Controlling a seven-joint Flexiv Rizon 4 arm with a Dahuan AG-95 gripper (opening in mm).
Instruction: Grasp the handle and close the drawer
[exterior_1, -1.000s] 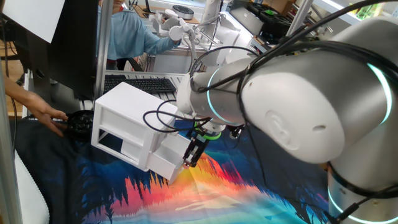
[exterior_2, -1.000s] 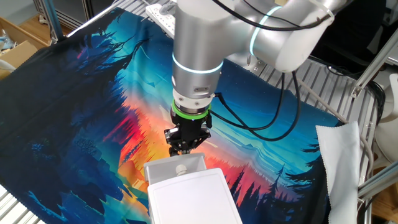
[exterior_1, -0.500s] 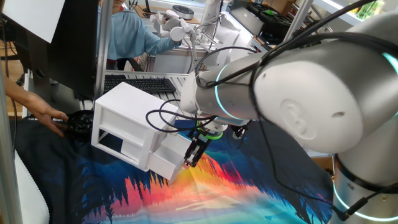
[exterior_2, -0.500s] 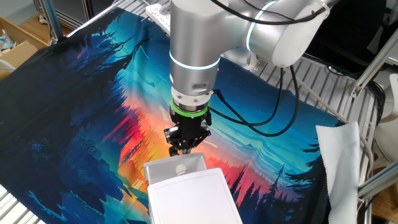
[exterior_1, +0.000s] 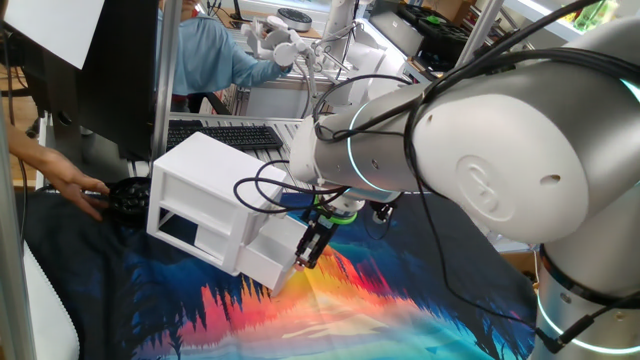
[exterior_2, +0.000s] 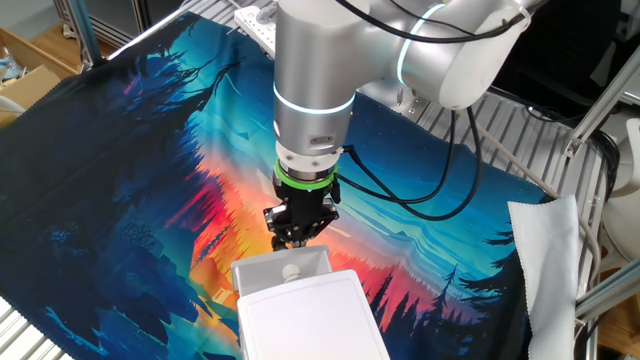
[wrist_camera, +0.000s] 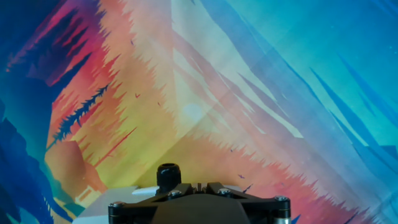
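Hand view first: my gripper (wrist_camera: 198, 185) points straight down at the painted forest cloth (wrist_camera: 249, 81), jaws fully shut, and the handle (wrist_camera: 168, 174), a small dark knob, sits right at the fingertips. I can't tell for sure if it's pinched between the jaws or just touching them; the gripper body hides the contact.

One fixed view, left to right: a person's hand (exterior_1: 62, 182) rests near a black round object (exterior_1: 128, 196) at the cabinet's left side. White cabinet (exterior_1: 205, 190) stands on the cloth, with the drawer (exterior_1: 272, 250) pulled out toward the gripper (exterior_1: 308, 255), which is at the drawer front. A keyboard (exterior_1: 228, 136) lies behind the cabinet, a seated person in blue (exterior_1: 215, 50) farther back. My arm's big grey joint (exterior_1: 500, 170) fills the right side and blocks that part of the table.

Other fixed view: a cardboard box (exterior_2: 25, 60) at left edge, drawer (exterior_2: 285, 267) sticking out under the gripper (exterior_2: 298, 232), a pale object (exterior_2: 292, 271) visible in it, and a power strip (exterior_2: 262, 17) at the top.
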